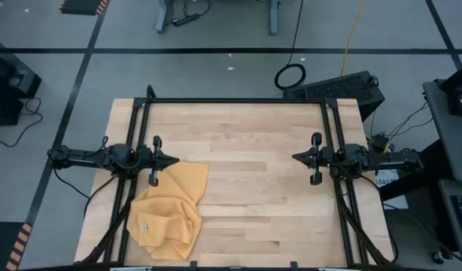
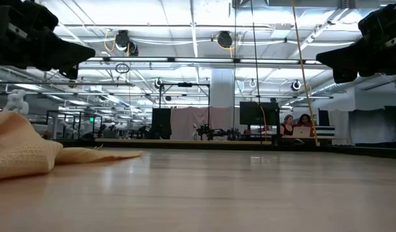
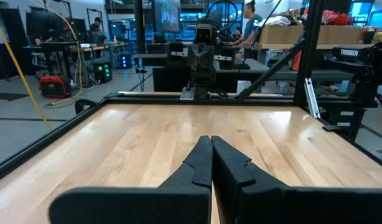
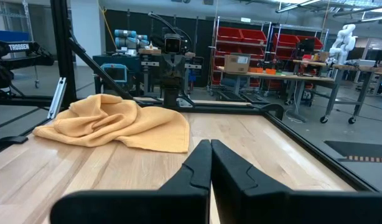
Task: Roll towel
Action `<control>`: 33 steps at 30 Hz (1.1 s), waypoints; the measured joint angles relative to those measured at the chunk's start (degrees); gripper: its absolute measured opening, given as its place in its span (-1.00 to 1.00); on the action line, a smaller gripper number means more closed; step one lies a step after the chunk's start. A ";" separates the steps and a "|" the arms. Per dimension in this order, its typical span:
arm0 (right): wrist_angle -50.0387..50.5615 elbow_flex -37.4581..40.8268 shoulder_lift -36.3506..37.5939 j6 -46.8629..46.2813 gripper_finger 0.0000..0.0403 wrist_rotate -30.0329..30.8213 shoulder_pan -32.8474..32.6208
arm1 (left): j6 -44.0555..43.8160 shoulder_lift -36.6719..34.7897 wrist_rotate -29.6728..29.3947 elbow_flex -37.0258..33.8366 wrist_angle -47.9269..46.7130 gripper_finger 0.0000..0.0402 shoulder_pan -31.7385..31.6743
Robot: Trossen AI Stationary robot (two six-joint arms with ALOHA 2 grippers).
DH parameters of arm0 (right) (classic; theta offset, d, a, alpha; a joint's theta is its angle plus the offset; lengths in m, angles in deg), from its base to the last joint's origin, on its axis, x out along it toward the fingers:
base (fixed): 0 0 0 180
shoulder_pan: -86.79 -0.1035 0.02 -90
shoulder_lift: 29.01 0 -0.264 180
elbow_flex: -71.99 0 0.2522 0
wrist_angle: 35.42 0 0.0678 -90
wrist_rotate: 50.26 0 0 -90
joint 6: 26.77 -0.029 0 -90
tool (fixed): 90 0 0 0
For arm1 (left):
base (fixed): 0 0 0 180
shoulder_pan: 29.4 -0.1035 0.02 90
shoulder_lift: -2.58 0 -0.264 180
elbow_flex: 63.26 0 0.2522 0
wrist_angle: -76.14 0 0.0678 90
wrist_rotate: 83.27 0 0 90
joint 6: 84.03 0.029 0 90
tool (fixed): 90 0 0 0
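Towel [image 1: 169, 211] lies crumpled at table's [image 1: 253, 188] seven o'clock, unrolled; my left gripper [image 1: 173, 160] and right gripper [image 1: 297, 157] pinched shut, empty; everything left.

Overhead view straight down on table [image 1: 246, 188], low view level across it, wrist views facing (opposed) inward.

A light wooden table [image 1: 253, 196] with black frame rails [image 1: 238, 100]; red bin shelves [image 4: 265, 53] behind

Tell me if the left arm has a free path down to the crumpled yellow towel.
Probably yes. The left claw hangs shut above the towel's far edge, with nothing on the cloth or between them. The right claw waits across the table.
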 joint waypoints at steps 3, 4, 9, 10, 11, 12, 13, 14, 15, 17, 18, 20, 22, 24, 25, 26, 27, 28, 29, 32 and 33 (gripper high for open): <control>0.00 0.02 -0.01 -0.01 -1.00 0.00 0.00 | 0.00 0.00 0.01 -0.01 -0.01 -0.99 0.01; 0.00 0.01 -0.01 -0.02 -1.00 0.00 -0.01 | 0.00 0.00 0.00 -0.02 -0.01 -0.99 0.02; 0.01 0.02 -0.02 -0.02 -1.00 0.00 -0.02 | 0.00 0.00 0.00 -0.02 -0.02 -0.99 0.00; 0.01 0.00 -0.01 -0.01 -1.00 -0.01 -0.01 | 0.00 0.00 0.02 -0.02 0.00 -0.99 0.02; 0.00 0.00 -0.02 -0.02 -1.00 0.00 0.00 | 0.00 0.00 0.00 0.00 -0.01 -0.99 0.02; 0.02 0.02 0.00 -0.02 -1.00 0.00 -0.02 | 0.00 0.00 0.02 -0.01 0.00 -0.99 0.01; 0.00 0.02 0.00 -0.02 -1.00 0.00 0.00 | 0.00 0.00 0.01 -0.01 -0.02 -0.99 0.01; 0.00 0.01 0.00 -0.02 -1.00 0.00 -0.01 | 0.00 -0.01 0.00 -0.02 0.00 -0.99 0.00; 0.01 0.00 -0.01 -0.02 -1.00 0.00 -0.02 | 0.00 -0.01 0.01 -0.01 0.00 -0.99 0.01; 0.00 0.02 -0.02 -0.02 -1.00 -0.01 0.00 | 0.00 -0.01 0.01 -0.01 -0.02 -0.99 0.02; 0.01 0.02 -0.01 -0.02 -1.00 0.00 -0.01 | 0.00 -0.01 0.02 -0.01 0.00 -0.99 0.00; 0.01 0.02 0.00 -0.07 -1.00 -0.02 0.00 | 0.00 -0.02 0.00 -0.02 0.00 -0.99 0.02; -0.18 0.02 -0.01 -0.63 -1.00 0.05 -0.01 | 0.00 0.00 0.00 -0.01 0.00 -0.99 0.01; -1.09 -0.03 0.00 -0.45 -1.00 0.40 -0.02 | 0.00 -0.01 0.02 0.00 -0.02 -0.99 0.01; -1.03 -0.24 0.00 -0.41 -1.00 0.39 -0.02 | 0.00 -0.01 0.01 -0.01 0.00 -0.99 0.01; -0.98 -0.57 -0.04 -0.49 -1.00 0.39 -0.02 | 0.00 -0.02 0.00 0.00 -0.01 -0.99 0.02; -0.94 -1.01 -0.06 -0.75 -1.00 0.39 -0.02 | 0.00 -0.02 0.00 0.00 0.00 -0.99 0.02; -0.95 -1.66 -0.18 -1.10 -1.00 0.42 -0.02 | 0.00 -0.02 0.00 -0.01 0.00 -0.99 0.01; -0.90 -2.52 -0.37 -1.49 -1.00 0.44 -0.02 | 0.00 0.00 0.00 -0.01 0.00 -0.99 0.01; 1.91 -7.09 -1.96 -1.83 -1.00 0.44 -0.02 | 0.00 -0.02 0.00 -0.02 -0.02 -0.99 0.02; 3.65 -9.33 -2.88 -2.26 -1.00 0.44 -0.02 | 0.00 -0.02 0.00 -0.01 0.00 -0.99 0.01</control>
